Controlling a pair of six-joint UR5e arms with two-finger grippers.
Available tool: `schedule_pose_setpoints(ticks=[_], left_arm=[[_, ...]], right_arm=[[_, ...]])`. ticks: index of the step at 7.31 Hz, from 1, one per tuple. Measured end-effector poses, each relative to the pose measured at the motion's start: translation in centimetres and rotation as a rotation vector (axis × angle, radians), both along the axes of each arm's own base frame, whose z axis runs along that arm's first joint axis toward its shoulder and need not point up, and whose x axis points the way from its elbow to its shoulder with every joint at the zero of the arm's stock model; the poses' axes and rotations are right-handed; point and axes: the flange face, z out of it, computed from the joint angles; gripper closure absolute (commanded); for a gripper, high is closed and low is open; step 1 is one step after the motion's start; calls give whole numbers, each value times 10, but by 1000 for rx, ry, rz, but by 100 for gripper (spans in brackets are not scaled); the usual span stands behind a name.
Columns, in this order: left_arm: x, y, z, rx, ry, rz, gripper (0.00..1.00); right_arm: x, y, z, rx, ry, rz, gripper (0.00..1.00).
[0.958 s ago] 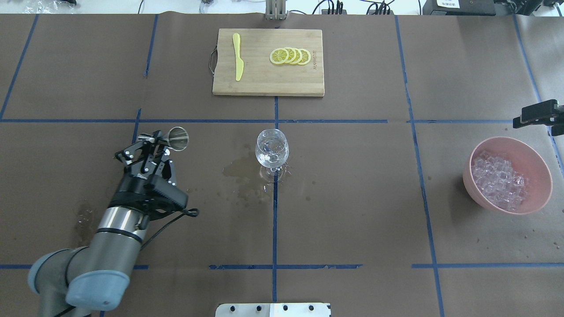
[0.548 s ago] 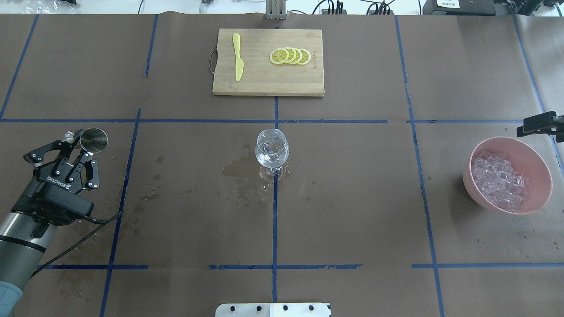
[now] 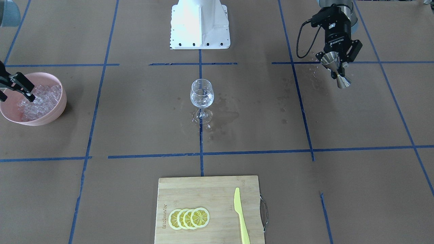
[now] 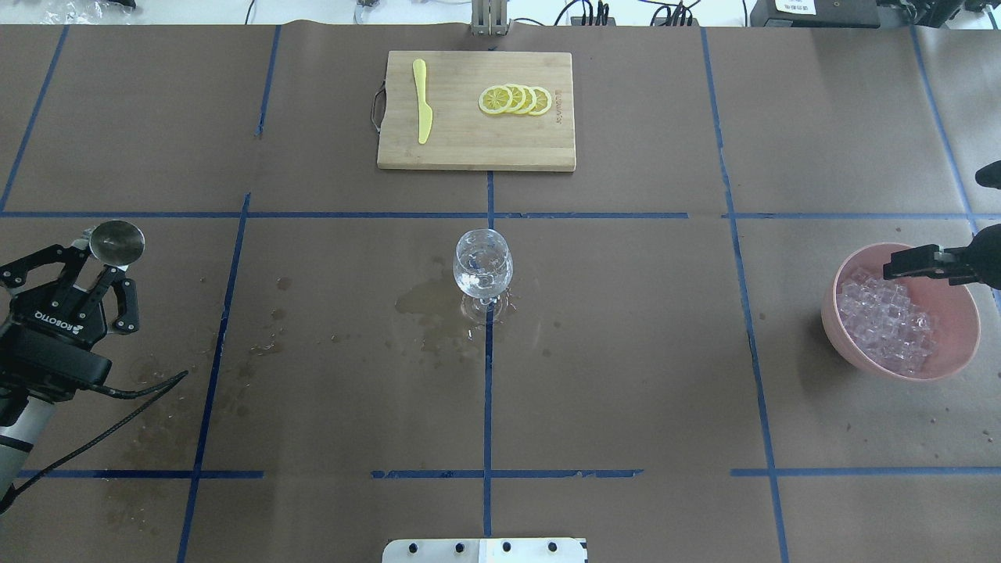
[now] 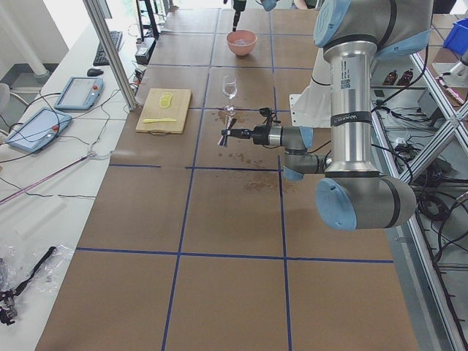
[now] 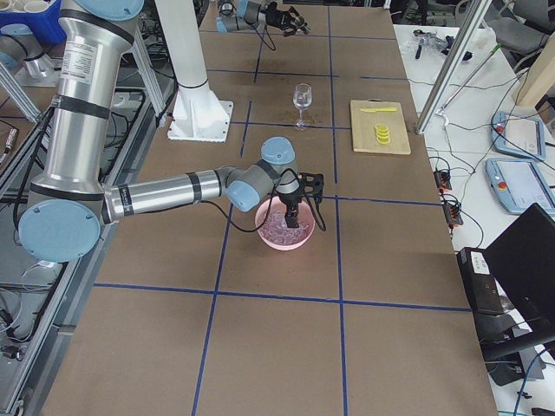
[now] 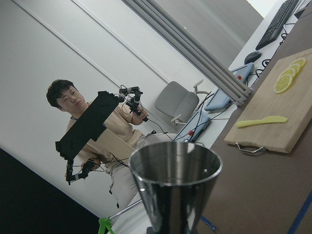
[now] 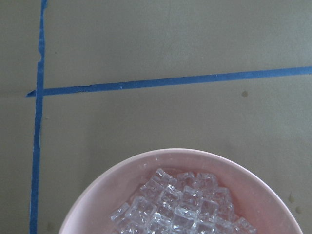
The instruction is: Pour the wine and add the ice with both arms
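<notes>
My left gripper (image 4: 98, 262) is shut on the waist of a steel jigger (image 4: 117, 242) at the table's left edge, far from the glass; the jigger (image 3: 335, 69) hangs above the paper. Its steel cup shows in the lower middle of the left wrist view (image 7: 175, 180). The clear stemmed wine glass (image 4: 482, 262) stands at the table's centre, with what looks like a little colourless wine low in its bowl. Ice (image 4: 884, 320) is heaped in a pink bowl (image 4: 966, 344) at the right. My right gripper (image 4: 891, 271) hovers over the bowl's far rim, its fingers (image 3: 28, 88) wide apart and empty.
A wooden cutting board (image 4: 469, 148) at the far middle carries lemon slices (image 4: 516, 100) and a yellow knife (image 4: 422, 102). Wet stains (image 4: 426, 301) spread left of the glass. The white base block (image 3: 200, 23) stands on the robot's side. A seated person shows in the left wrist view.
My left arm has carried the jigger away from the glass to the table's left edge. The right gripper has moved from beyond the bowl to over its far rim.
</notes>
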Motion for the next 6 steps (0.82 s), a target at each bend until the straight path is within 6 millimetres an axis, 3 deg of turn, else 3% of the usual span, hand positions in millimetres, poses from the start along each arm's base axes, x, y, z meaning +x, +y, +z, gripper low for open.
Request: schedule_pose_setpoints(ticks=[3, 4, 6], left_arm=[[-1, 0, 4, -3, 17, 1, 100], [-1, 0, 6, -5, 24, 1, 100], [-1, 0, 7, -7, 27, 1, 100]], right_arm=[[-30, 11, 13, 1, 43, -44, 5], [-35, 13, 17, -4, 51, -55, 11], [-40, 16, 23, -16, 56, -71, 41]])
